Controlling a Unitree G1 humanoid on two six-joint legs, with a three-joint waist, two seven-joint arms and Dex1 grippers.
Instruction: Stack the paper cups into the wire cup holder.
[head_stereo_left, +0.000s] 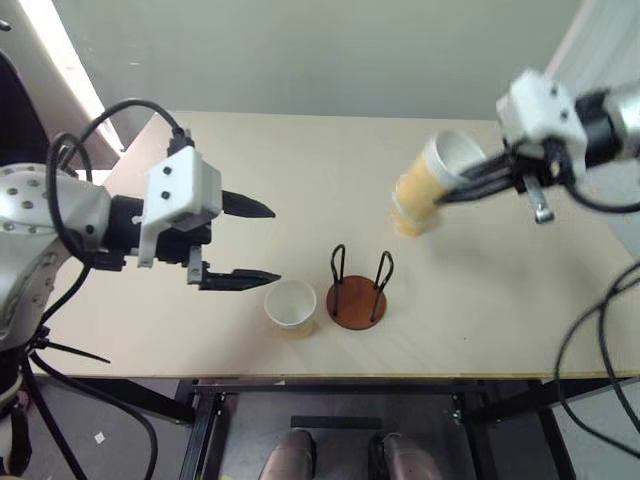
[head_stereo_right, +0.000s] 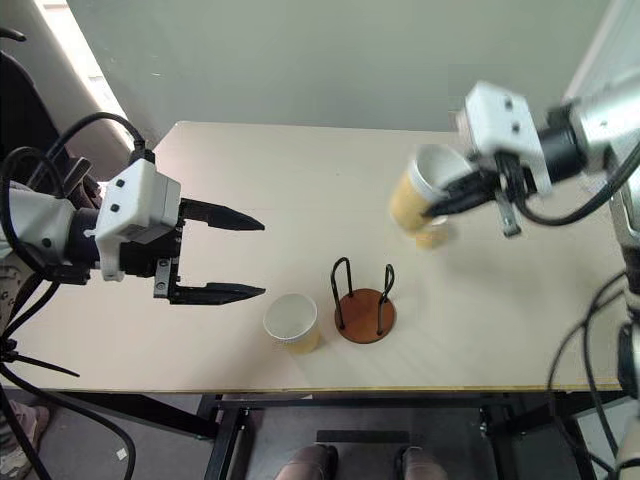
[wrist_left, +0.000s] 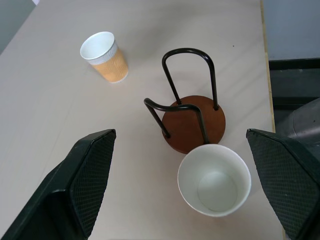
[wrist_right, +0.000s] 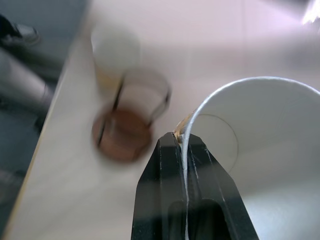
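Gripping one cup (head_stereo_right: 418, 194) by its wall, the right gripper (head_stereo_right: 452, 201) has its two fingers pinched together on the rim, one inside and one outside, and carries the cup tilted in the air above the table (head_stereo_left: 300, 170), out at about one o'clock from the holder (head_stereo_left: 357, 290). The holder stands empty near the front edge, its two wire loops upright on the brown disc. A second cup (head_stereo_left: 291, 305) stands upright just beside the holder at its nine o'clock, and a third cup (head_stereo_right: 432, 236) stands on the table under the lifted one, partly hidden by it. The left gripper (head_stereo_left: 250, 243) hovers with its fingers spread wide and nothing between them, at about ten o'clock from the second cup. The step in hand looks to be the carry of the first cup to the holder. The next move calls for bringing that cup over the disc, turning it mouth up, and lowering it straight down between the loops before letting go; a tilted entry could catch a wire and tip the light holder.
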